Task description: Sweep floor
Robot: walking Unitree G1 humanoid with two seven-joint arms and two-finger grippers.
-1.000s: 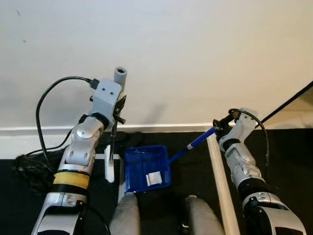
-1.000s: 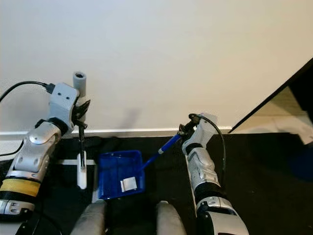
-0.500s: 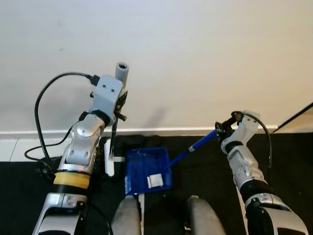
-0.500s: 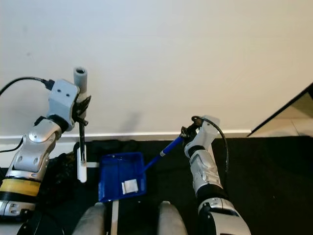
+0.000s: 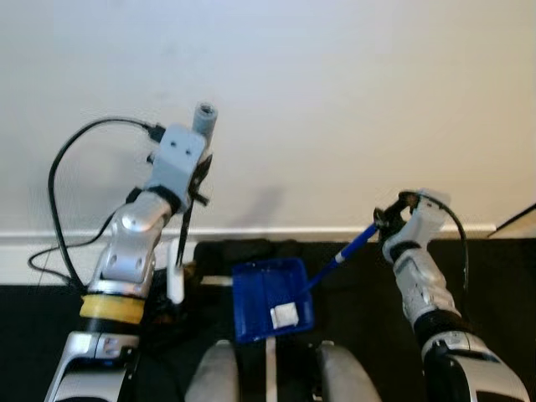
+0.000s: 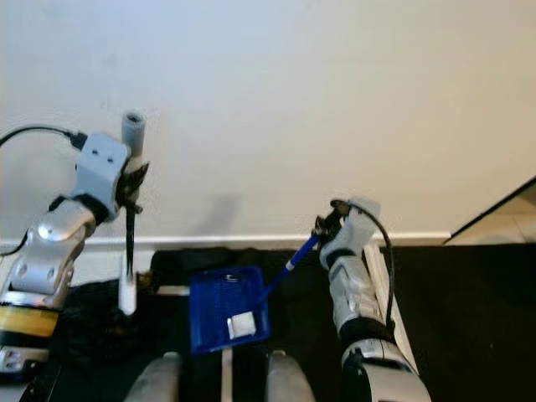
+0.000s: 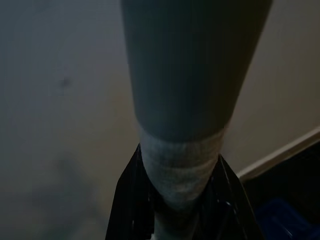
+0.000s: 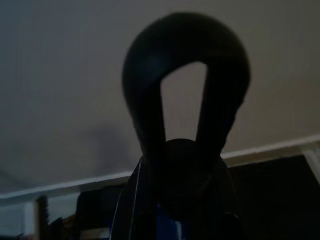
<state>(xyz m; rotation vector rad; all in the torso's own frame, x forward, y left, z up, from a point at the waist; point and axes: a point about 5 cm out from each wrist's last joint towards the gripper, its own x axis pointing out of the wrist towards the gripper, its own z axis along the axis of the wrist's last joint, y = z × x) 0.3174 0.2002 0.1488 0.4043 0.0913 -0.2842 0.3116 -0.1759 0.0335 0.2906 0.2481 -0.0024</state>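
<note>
broom (image 5: pixel 182 230) upright in raised left claw (image 5: pixel 199 172); right claw (image 5: pixel 383 220) clasps dustpan (image 5: pixel 272 287).

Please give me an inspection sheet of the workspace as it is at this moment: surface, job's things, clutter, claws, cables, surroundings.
Surface: dark floor, with a pale strip along the wall.
Job's things: blue dustpan on the floor holding a white scrap; broom upright beside it.
Clutter: dark heap near the broom's lower end.
Claws: left claw shut on the broom; right claw shut on the dustpan's handle.
Cables: black cable loops from the left wrist; a short one on the right wrist.
Surroundings: white wall with baseboard.
</note>
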